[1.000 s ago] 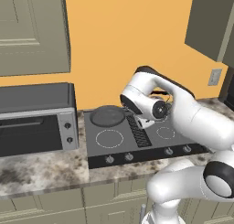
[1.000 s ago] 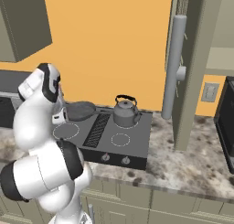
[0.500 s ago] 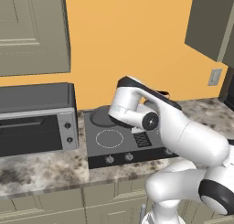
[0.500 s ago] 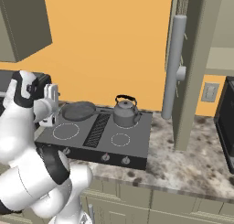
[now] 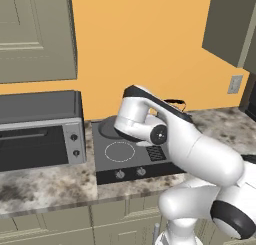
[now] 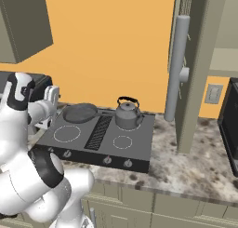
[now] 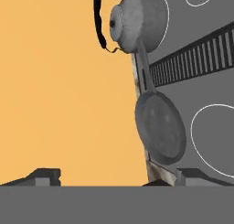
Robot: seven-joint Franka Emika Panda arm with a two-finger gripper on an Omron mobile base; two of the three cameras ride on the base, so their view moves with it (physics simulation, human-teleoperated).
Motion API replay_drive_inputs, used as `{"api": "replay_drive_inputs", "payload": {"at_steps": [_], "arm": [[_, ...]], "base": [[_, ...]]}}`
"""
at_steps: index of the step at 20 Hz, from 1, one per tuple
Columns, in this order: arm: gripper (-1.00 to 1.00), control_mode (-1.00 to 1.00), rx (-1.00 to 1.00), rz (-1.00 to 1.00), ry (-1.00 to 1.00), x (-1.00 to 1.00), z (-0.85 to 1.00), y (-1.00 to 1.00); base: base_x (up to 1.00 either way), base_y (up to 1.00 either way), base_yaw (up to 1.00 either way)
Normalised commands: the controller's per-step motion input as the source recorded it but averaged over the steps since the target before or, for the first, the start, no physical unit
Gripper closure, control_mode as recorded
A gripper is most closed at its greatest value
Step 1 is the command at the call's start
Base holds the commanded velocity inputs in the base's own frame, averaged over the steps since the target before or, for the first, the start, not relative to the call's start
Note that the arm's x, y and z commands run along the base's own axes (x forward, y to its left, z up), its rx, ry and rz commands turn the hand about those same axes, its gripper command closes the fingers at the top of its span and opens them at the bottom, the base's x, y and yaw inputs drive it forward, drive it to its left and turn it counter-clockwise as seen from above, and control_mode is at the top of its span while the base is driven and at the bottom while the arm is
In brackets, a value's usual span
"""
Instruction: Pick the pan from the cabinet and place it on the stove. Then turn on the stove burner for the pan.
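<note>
The pan [image 6: 80, 112] lies on the stove [image 6: 139, 145] over its rear left burner ring, with its thin handle pointing toward the kettle. In the hand view the pan [image 7: 160, 127] sits just ahead of my gripper [image 7: 119, 177], whose two dark tips stand wide apart with nothing between them. From the right base view my gripper [image 6: 52, 96] hovers open at the stove's left rear corner, beside the pan and apart from it. My arm covers much of the stove [image 5: 112, 161]; an edge of the pan [image 5: 106, 129] shows behind it. The cabinet door [image 6: 197, 69] stands open at the right.
A grey kettle [image 6: 128, 114] stands on the rear right burner, also the kettle [image 7: 137, 19] ahead in the hand view. A toaster oven [image 5: 40, 129] sits left of the stove. Small knobs [image 6: 108, 160] line the stove's front. The door's bar handle [image 6: 178, 69] hangs over the counter.
My arm has swung left and lower over the stove's left side, carrying the hand toward the left rear corner. The pan and kettle have stayed in place. The jaws stayed open.
</note>
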Motion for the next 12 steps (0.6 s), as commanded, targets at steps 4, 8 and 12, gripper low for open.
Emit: {"api": "replay_drive_inputs", "payload": {"at_steps": [4,8,12], "arm": [[-1.00,-1.00,0.26,0.02,-0.07,-0.36,0.12,-0.05],[-1.00,-1.00,0.42,-0.02,-0.14,-0.19,0.55,0.08],[-1.00,-1.00,0.47,-0.11,-0.12,-0.05,0.73,0.32]], "base": [[0.00,0.00,0.00],[0.00,0.00,0.00],[0.00,0.00,0.00]]}}
